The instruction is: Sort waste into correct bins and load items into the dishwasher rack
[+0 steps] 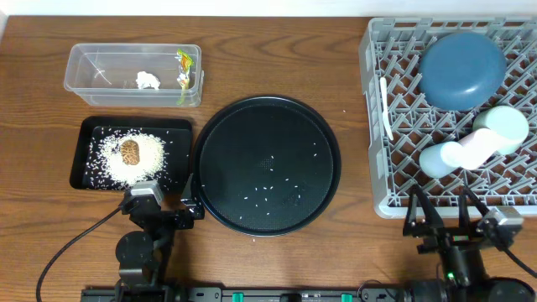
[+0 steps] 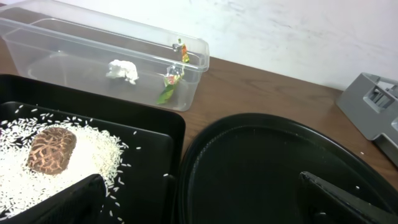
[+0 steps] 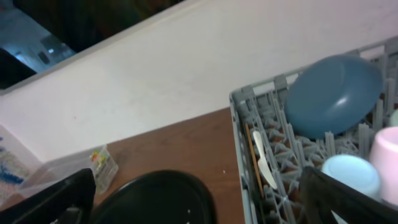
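Note:
The clear tub (image 1: 92,59) at the back left holds crumpled white tissue (image 1: 148,80) and a small yellow wrapper (image 1: 183,71). In front of it, the shallow black tray (image 1: 88,172) carries white rice (image 1: 151,155) and a brown lump (image 1: 130,153). The grey rack (image 1: 370,101) on the right holds a dark blue bowl (image 1: 463,70), a pale mint bowl (image 1: 506,126), a light blue cup (image 1: 440,158), a whitish cup (image 1: 478,144) and a white spoon (image 1: 385,109). My left gripper (image 1: 165,203) is open at the black tray's front right corner. My right gripper (image 1: 439,210) is open at the rack's front edge. Both are empty.
A large round black tray (image 1: 218,126) with a few stray rice grains (image 1: 268,189) lies in the middle, between the black tray and the rack. Bare wooden table (image 1: 277,59) shows behind it. A white wall (image 3: 155,81) runs along the far side.

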`<state>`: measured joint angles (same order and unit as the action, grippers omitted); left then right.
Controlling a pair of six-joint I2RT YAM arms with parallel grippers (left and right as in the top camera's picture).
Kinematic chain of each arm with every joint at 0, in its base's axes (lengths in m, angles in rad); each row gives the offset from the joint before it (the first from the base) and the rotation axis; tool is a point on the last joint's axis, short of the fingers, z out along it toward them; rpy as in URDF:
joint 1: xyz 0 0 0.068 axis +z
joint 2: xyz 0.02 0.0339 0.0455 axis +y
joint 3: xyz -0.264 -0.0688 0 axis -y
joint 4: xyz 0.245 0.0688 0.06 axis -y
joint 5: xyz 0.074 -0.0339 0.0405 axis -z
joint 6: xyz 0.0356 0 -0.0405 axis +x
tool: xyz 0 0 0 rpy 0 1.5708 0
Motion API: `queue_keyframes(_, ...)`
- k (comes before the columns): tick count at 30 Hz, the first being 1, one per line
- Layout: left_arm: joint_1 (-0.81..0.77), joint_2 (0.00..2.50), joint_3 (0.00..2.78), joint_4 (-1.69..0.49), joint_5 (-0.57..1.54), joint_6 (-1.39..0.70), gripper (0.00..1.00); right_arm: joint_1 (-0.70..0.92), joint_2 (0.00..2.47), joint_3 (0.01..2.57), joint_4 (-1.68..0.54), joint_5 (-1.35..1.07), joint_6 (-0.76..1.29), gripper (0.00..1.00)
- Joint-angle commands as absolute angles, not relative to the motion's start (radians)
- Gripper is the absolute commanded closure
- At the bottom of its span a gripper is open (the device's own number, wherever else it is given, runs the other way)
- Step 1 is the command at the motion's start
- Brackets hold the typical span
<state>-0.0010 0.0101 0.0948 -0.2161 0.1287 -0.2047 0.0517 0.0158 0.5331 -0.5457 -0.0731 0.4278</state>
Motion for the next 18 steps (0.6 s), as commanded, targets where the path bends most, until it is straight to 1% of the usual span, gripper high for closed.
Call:
queue_keyframes(1,0.002,0.004,0.071,-0.226,0.139,-0.191,0.02,0.037,0.006,0.434,-0.472,-0.071,0.406,0.01)
queue_keyframes(9,0.002,0.004,0.071,-0.226,0.139,-0.191,0.02,0.037,0.006,0.199,-0.096,-0.15,0.268,0.01)
queue_keyframes(12,0.002,0.004,0.071,-0.226,0.139,-0.191,0.02,0.037,0.006,0.138,-0.038,-0.146,0.245,0.01)
queue_keyframes(18,0.002,0.004,0.071,-0.226,0.139,-0.191,0.02,0.037,0.005,0.035,0.068,-0.059,0.245,0.01)
